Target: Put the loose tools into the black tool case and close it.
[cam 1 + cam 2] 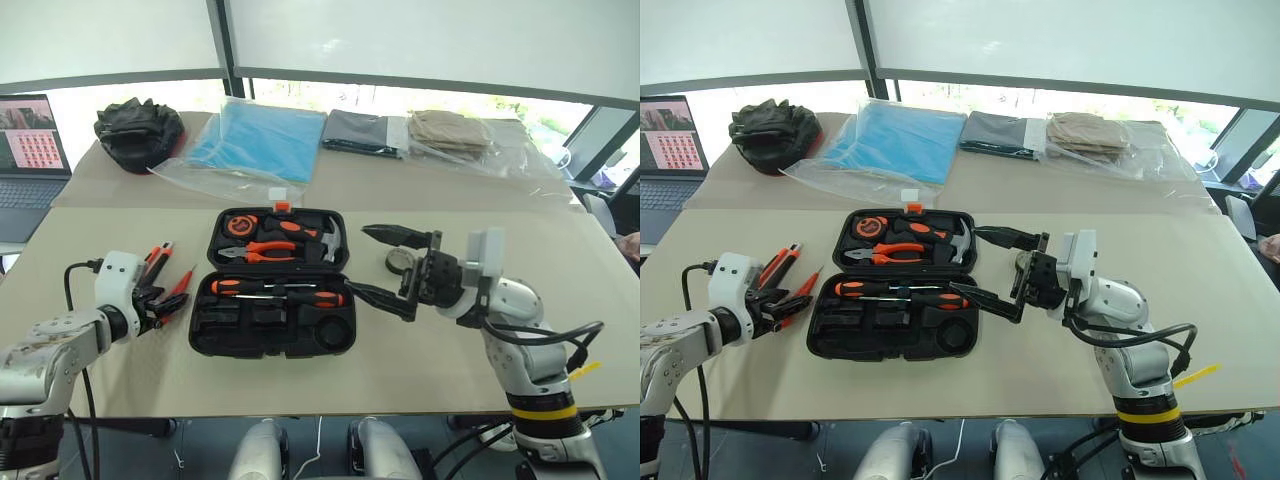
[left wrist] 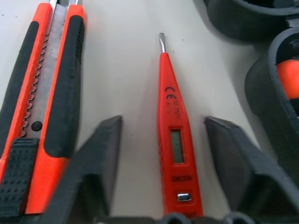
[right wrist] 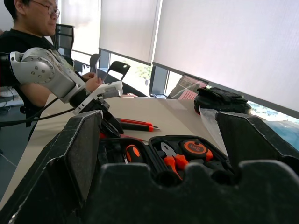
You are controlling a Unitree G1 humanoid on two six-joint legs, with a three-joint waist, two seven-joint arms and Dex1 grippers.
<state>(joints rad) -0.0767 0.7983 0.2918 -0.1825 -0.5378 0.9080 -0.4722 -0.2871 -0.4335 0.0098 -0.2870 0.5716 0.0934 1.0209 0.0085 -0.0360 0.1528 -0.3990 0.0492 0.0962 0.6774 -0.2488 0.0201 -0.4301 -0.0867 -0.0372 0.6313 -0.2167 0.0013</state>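
The black tool case [image 1: 197, 340] lies open in the middle of the table. Two orange-and-black screwdrivers [image 1: 280, 288] rest in its front half; pliers, a tape measure and a hammer sit in the back half. To its left lie the utility knife [image 2: 46, 93] and the slim orange pen-like tool [image 2: 175, 140]. My left gripper [image 1: 168, 300] is low over the table, open, one finger on each side of the pen tool without touching it. My right gripper [image 1: 358, 260] hovers open at the case's right side. A small round roll [image 1: 398, 262] is partly hidden behind it.
A laptop [image 1: 25, 150] stands at the far left. Along the back table lie a black cloth bundle [image 1: 138, 132], a blue bag [image 1: 250, 140] and bagged folded cloths [image 1: 450, 130]. A person [image 3: 28, 42] sits beyond the table's left end.
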